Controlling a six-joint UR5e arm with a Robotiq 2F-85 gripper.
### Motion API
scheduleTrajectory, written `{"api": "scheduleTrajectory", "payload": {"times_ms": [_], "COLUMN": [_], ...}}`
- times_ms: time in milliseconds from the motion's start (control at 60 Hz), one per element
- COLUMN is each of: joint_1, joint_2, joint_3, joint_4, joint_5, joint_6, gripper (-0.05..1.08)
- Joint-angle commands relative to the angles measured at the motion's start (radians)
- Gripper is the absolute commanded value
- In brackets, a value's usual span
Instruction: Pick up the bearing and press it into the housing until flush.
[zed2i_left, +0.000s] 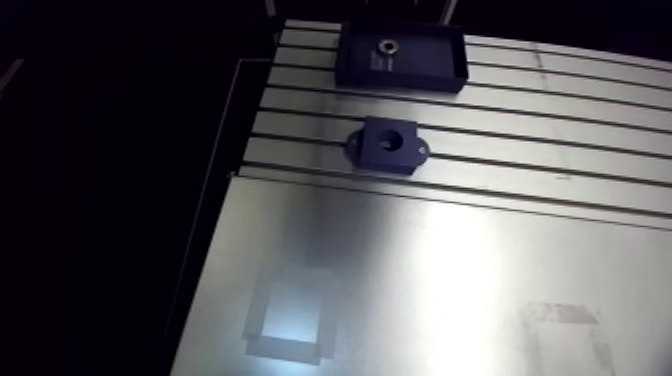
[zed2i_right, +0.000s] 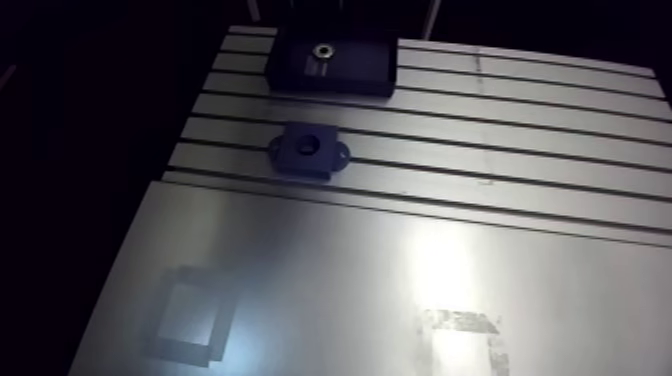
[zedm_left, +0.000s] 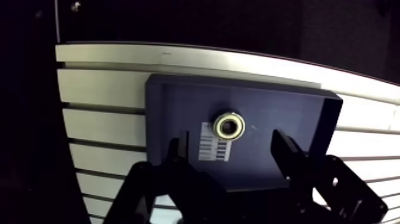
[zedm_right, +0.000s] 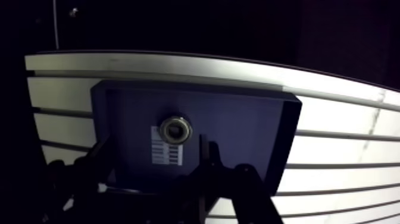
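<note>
The bearing, a small metal ring, lies flat in a dark blue tray at the far end of the table. The dark blue housing, a block with a round bore and side lugs, sits on the slotted table closer in, apart from the tray. In the wrist view my gripper hangs open above the tray. The bearing lies just ahead of the gap between the two fingers, next to a white barcode label. Nothing is held. The arm view does not show the gripper.
The slotted aluminium table gives way to a smooth metal plate nearer the camera. Two faint rectangular marks show on the plate. The table's left edge drops into darkness.
</note>
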Motion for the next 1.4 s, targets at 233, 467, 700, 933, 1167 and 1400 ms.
{"api": "scheduleTrajectory", "payload": {"times_ms": [233, 467, 700, 933, 1167, 1400], "joint_1": [0.003, -0.001, -0.004, -0.004, -0.005, -0.007], "joint_2": [0.004, 0.004, 0.004, 0.002, 0.004, 0.004], "joint_3": [0.029, 0.044, 0.06, 0.066, 0.078, 0.086], "joint_4": [-0.013, -0.015, -0.036, -0.059, -0.061, -0.062], "joint_5": [-0.009, -0.009, -0.01, -0.009, -0.007, -0.013], "joint_6": [0.003, 0.003, 0.012, 0.051, 0.057, 0.057], "gripper": [0.26, 0.28, 0.28, 0.28, 0.29, 0.3]}}
